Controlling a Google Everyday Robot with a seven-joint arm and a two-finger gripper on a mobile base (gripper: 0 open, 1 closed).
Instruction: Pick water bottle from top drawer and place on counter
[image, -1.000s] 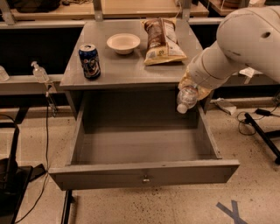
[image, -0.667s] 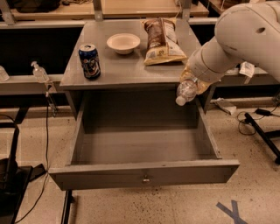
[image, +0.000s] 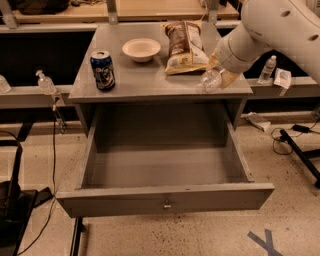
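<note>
Clamping the water bottle (image: 210, 81), the gripper (image: 220, 72) sits over the counter's (image: 150, 82) right front corner, just beside the chip bag (image: 182, 47); top drawer (image: 165, 198) below stands wide open.

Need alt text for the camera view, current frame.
The robot's hand holds the water bottle over the front right corner of the counter, beside a chip bag; a bowl and a blue soda can sit there too. Below, the top drawer stands pulled open.
</note>
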